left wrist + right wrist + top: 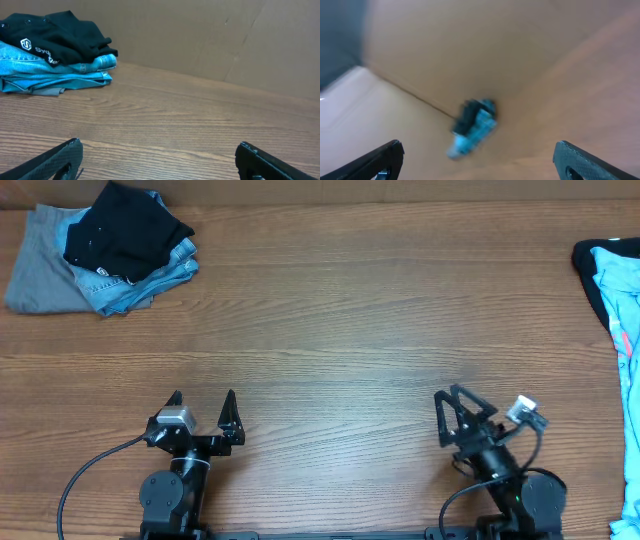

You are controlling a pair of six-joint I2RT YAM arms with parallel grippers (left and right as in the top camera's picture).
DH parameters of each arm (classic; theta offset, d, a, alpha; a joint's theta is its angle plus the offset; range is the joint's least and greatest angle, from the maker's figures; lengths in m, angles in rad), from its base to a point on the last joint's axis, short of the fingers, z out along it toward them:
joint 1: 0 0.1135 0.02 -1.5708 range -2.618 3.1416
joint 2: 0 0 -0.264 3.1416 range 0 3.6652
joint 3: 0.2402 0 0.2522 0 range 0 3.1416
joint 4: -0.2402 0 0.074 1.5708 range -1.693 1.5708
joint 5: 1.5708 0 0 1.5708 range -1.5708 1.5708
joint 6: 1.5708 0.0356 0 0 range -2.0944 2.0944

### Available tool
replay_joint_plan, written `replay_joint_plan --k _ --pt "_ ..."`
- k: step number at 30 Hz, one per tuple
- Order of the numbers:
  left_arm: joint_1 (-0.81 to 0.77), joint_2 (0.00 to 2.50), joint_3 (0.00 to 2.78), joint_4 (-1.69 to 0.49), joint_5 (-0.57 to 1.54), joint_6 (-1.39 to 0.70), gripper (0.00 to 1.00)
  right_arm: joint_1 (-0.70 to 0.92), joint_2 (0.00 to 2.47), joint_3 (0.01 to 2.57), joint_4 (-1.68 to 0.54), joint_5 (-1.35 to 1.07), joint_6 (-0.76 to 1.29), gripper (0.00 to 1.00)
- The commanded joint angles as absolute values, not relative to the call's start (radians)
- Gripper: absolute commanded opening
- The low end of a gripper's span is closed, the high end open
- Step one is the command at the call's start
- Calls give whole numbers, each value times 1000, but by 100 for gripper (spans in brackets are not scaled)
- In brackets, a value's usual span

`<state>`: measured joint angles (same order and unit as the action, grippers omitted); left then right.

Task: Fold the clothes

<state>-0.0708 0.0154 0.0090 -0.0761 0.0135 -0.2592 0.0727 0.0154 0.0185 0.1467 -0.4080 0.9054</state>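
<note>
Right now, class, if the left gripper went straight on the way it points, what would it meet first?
Likely nothing before the cardboard wall: only bare table lies ahead of the left gripper. The stacked clothes sit left of that line, though by an uncertain margin.

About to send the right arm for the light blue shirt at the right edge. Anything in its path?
Nothing visible. Only bare table lies between the right gripper and the light blue shirt. The folded pile sits far off in the far left corner.
</note>
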Motion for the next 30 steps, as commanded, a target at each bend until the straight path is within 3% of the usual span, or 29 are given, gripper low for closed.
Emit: replay_joint_plan --k 1,4,13,16,21,30 --pt "-75 4 5 -77 -1 -247 100 78 7 12 300 -439 977 100" --pt "-75 4 5 -77 -1 -247 100 77 7 60 371 -412 975 100" --pt "-75 4 5 -77 -1 -247 100 77 236 399 119 -196 664 100" --pt "-75 4 5 -77 0 -247 100 77 456 628 -44 25 558 100" --pt "-75 4 5 -77 0 -247 100 47 801 957 -231 190 368 100" --pt "-75 4 5 -77 -1 -247 100 -271 1508 1634 -797 138 306 100"
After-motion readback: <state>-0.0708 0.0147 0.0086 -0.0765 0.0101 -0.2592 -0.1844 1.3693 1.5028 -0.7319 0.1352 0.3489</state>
